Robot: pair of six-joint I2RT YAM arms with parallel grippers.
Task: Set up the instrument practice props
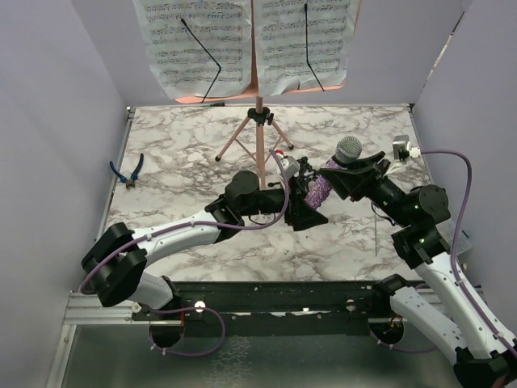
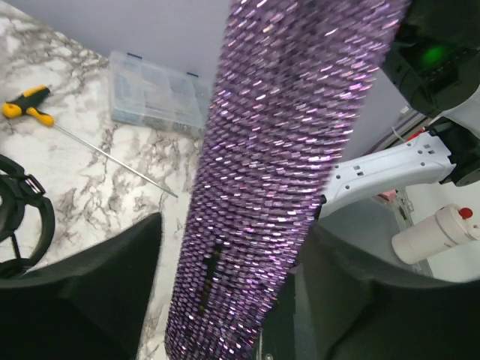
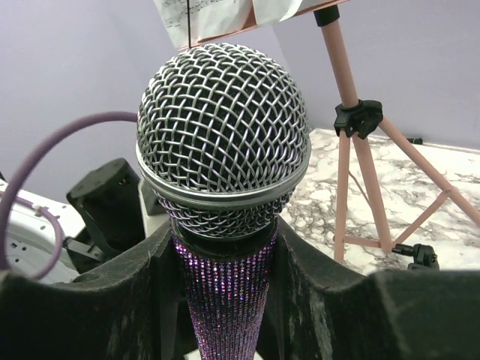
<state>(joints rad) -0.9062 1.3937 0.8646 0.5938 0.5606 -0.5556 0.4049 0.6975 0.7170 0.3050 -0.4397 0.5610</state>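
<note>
The glittery purple microphone (image 1: 319, 191) hangs tilted over the middle of the table, its mesh head (image 3: 223, 127) uppermost. My right gripper (image 1: 346, 171) is shut on its handle just below the head, as the right wrist view (image 3: 225, 277) shows. My left gripper (image 1: 305, 204) is open, with its jaws on either side of the lower handle (image 2: 255, 225) and a gap on the left. The pink music stand (image 1: 258, 137) stands at the back with white sheet-music pages (image 1: 202, 40) on it. The black shock-mount (image 2: 19, 217) lies on the table.
Blue-handled pliers (image 1: 128, 171) lie at the left edge. A yellow-handled screwdriver (image 2: 26, 105) lies to the right, its shaft (image 1: 377, 234) beside the right arm. A clear plastic box (image 2: 157, 94) sits by the wall. The stand's tripod legs (image 3: 360, 187) spread behind the microphone.
</note>
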